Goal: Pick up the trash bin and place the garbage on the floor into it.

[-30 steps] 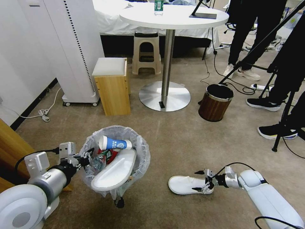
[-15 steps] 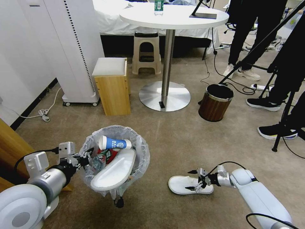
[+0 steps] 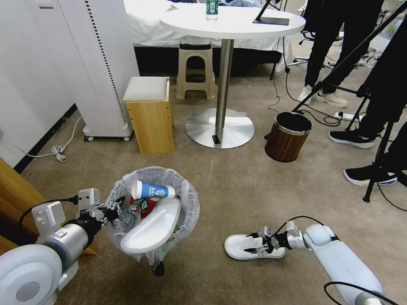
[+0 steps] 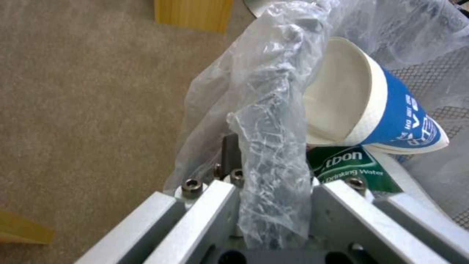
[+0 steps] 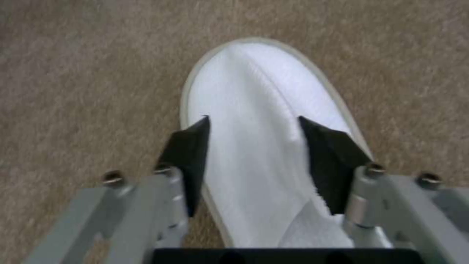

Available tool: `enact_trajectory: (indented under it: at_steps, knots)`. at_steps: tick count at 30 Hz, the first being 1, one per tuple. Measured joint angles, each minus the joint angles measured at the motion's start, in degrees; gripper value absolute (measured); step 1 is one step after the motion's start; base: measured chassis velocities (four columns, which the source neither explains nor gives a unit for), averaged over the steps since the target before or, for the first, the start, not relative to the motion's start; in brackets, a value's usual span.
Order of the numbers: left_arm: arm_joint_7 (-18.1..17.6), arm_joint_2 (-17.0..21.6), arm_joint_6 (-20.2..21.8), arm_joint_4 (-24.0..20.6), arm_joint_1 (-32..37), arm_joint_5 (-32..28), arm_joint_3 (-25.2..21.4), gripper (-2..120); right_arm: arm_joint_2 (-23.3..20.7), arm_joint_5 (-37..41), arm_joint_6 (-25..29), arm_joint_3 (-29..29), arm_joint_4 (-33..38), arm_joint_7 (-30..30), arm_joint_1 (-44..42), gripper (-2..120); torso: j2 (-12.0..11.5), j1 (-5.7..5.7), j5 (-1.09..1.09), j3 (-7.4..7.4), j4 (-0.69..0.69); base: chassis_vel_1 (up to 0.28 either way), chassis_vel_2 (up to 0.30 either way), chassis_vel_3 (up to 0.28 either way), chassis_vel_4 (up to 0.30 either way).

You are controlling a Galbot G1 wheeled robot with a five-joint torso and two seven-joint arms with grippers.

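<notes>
Since a second ago our right gripper [image 3: 257,245] has slid left along the slipper [image 3: 241,247], from its heel end to over its middle; the bin [image 3: 152,207] has stayed put on the left. The slipper lies flat on the floor [image 3: 237,186], near us and right of the bin. In the right wrist view our fingers [image 5: 188,146] are half closed, both over the top of the slipper inside its side edges, not yet pinching it. Our left gripper [image 3: 113,212] is clamped on the bin's rim through the liner, holding it up, with the cup [image 3: 150,190], a bottle [image 3: 131,215] and the other slipper [image 3: 152,228] already inside.

To do this grasp well, we judge we should settle lower until the tips reach the carpet on both sides, then close across the sole's width. The slipper is soft and will likely fold, so a firm, centred pinch matters, or it may droop and slip out. We should keep the bin level meanwhile, since the slipper inside overhangs the near rim.
</notes>
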Motion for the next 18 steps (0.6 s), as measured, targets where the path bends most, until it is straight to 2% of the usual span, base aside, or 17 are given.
enact_trajectory:
  at_steps: [1, 6, 7, 9, 10, 12, 18]
  knots:
    - [0.00, 0.00, 0.00, 0.00, 0.00, 0.00, 0.00, 0, 0.00, 0.00, 0.00, 0.00, 0.00, 0.00, 0.00, 44, 0.00, 0.00, 0.00, 0.00, 0.00, 0.000, 0.000, 0.000, 0.000]
    - [0.19, 0.11, 0.00, 0.13, -0.15, 0.02, 0.00, 0, -0.29, -0.52, 0.36, 0.14, -0.37, -0.40, 0.18, 25, 0.00, 0.00, 0.00, 0.00, 0.00, 0.000, 0.000, 0.000, 0.000]
    - [0.19, 0.11, 0.00, 0.13, -0.15, 0.02, 0.00, 0, -0.29, -0.52, 0.36, 0.14, -0.37, -0.40, 0.18, 25, 0.00, 0.00, 0.00, 0.00, 0.00, 0.000, 0.000, 0.000, 0.000]
    - [0.41, 0.12, -0.04, 0.36, -0.25, 0.28, 0.00, 0, -0.47, -0.46, 0.47, 0.17, -0.38, -0.29, 0.32, 13, 0.00, 0.00, 0.00, 0.00, 0.00, 0.000, 0.000, 0.000, 0.000]
    - [0.41, 0.12, -0.04, 0.36, -0.25, 0.28, 0.00, 0, -0.47, -0.46, 0.47, 0.17, -0.38, -0.29, 0.32, 13, 0.00, 0.00, 0.00, 0.00, 0.00, 0.000, 0.000, 0.000, 0.000]
    - [0.54, 0.10, -0.06, 0.47, -0.31, 0.44, 0.10, 0, -0.55, -0.31, 0.59, 0.18, -0.32, 0.20, 0.48, 2, 0.00, 0.00, 0.00, 0.00, 0.00, 0.000, 0.000, 0.000, 0.000]
    - [0.69, 0.14, -0.12, 0.57, -0.40, 0.50, 0.13, 0, -0.64, -0.26, 0.65, 0.18, -0.37, 0.87, 0.81, 0, 0.00, 0.00, 0.00, 0.00, 0.00, 0.000, 0.000, 0.000, 0.000]
